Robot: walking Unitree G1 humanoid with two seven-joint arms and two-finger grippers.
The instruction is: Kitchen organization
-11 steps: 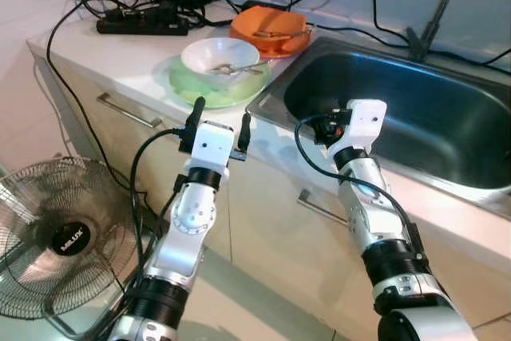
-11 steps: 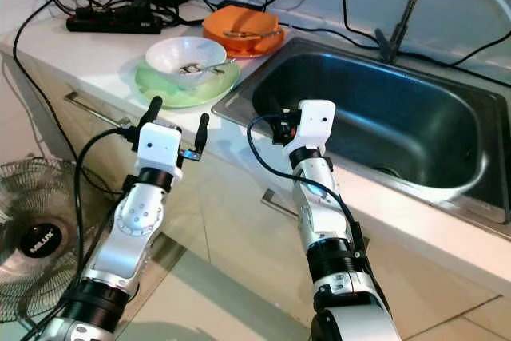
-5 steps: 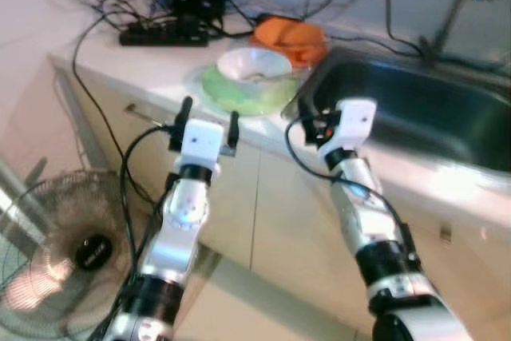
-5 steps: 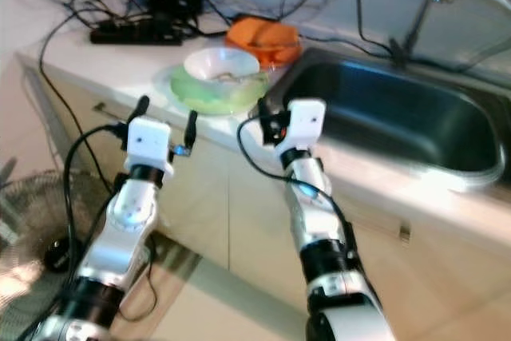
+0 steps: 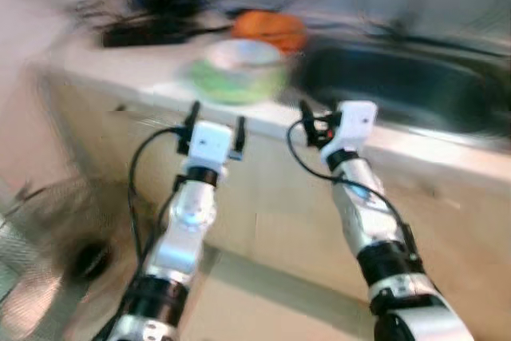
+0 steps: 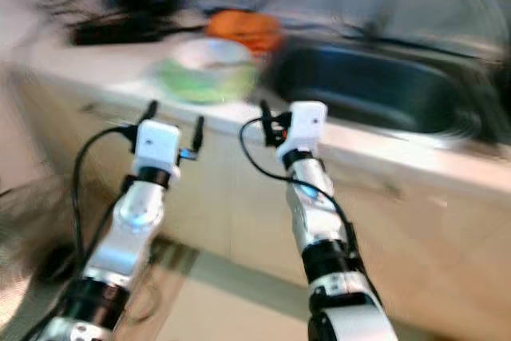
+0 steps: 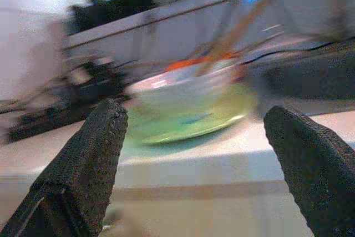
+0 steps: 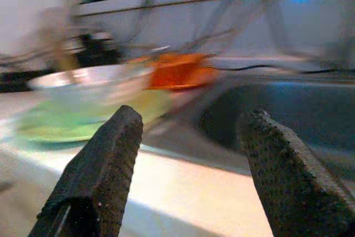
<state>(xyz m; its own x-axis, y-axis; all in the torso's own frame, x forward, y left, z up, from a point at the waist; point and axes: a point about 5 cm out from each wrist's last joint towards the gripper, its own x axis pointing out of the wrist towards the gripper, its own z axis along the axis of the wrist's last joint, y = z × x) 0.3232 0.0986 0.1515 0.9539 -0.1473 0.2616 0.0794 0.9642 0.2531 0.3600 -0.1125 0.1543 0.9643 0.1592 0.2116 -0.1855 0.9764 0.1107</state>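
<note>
Left wrist view — left gripper (image 7: 194, 154) spread wide, white bowl (image 7: 183, 90) ahead on worktop (image 7: 183, 162); right gripper (image 8: 191, 165) wide too, empty.

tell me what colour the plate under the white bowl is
Light green plate, clearest in the left wrist view.

Everything is smeared by motion: beyond the left fingers (image 7: 94, 165), the white bowl (image 7: 183, 90) and green plate (image 7: 194, 123) blur together.
</note>
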